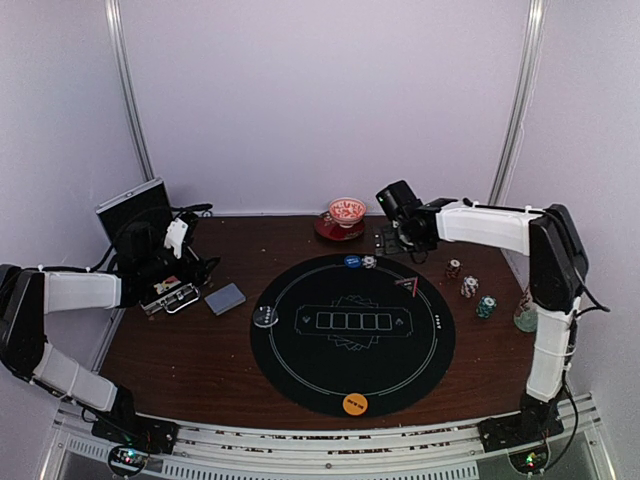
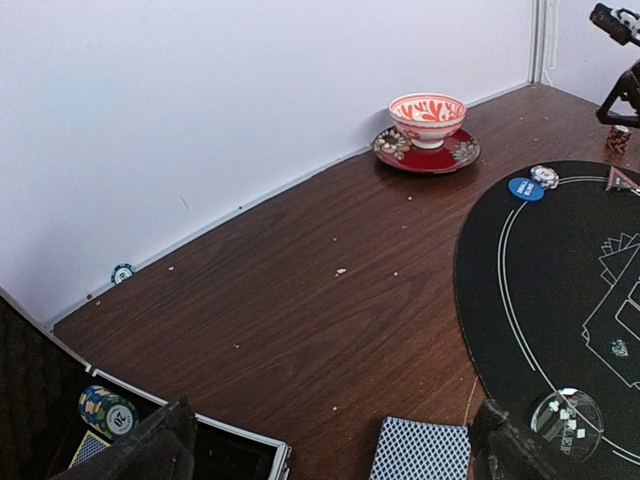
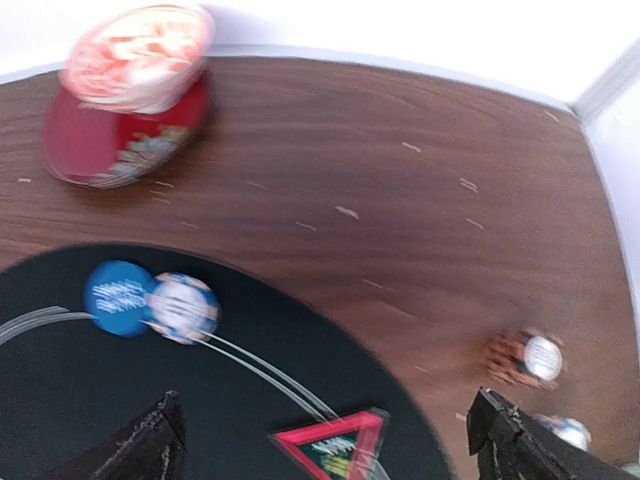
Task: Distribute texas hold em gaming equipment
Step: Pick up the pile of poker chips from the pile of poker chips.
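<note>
A grey-blue-backed deck of playing cards [image 1: 225, 298] [image 2: 422, 450] lies on the wood left of the black mat [image 1: 300, 375]. My left gripper [image 1: 180, 275] [image 2: 335, 440] hovers open between the deck and an open case [image 1: 165, 296]; nothing is between its fingers. A blue marker disc [image 1: 351, 261] [image 3: 120, 297] and a striped chip [image 1: 369, 262] [image 3: 182, 307] sit on the mat's far edge. My right gripper [image 1: 412, 243] [image 3: 325, 440] hangs open above that edge, near a red triangle marker [image 3: 335, 443]. Three chip stacks [image 1: 469, 287] stand right of the mat.
An orange disc [image 1: 355, 404] lies on the mat's near edge and a clear disc [image 1: 265, 317] [image 2: 566, 411] on its left edge. A red-and-white bowl [image 1: 347, 212] [image 2: 427, 107] on a saucer stands by the back wall. Chips [image 2: 107, 411] sit in the case; one chip [image 2: 122, 272] lies at the wall.
</note>
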You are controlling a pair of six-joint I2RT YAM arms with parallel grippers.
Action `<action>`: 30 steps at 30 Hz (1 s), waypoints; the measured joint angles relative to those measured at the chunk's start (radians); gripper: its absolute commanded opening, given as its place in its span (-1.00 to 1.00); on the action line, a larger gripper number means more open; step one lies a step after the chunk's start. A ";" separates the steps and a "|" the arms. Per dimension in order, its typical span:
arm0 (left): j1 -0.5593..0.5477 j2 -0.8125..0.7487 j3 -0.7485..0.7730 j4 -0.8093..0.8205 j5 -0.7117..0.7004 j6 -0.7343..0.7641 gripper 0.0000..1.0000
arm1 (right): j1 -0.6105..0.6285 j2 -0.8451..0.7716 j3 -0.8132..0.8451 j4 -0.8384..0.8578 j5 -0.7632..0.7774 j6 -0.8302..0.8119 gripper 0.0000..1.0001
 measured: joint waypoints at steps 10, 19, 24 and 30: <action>0.000 -0.003 0.000 0.000 0.002 0.000 0.96 | -0.090 -0.246 -0.367 0.018 0.021 0.094 0.97; 0.000 -0.003 0.000 0.000 0.002 0.000 0.96 | -0.219 -0.262 -0.510 0.107 0.033 0.141 0.89; 0.000 -0.003 0.000 0.000 0.002 0.000 0.96 | -0.250 -0.278 -0.558 0.149 0.044 0.163 0.83; 0.000 -0.013 0.000 0.000 0.002 0.000 0.96 | -0.260 -0.286 -0.602 0.203 0.053 0.184 0.77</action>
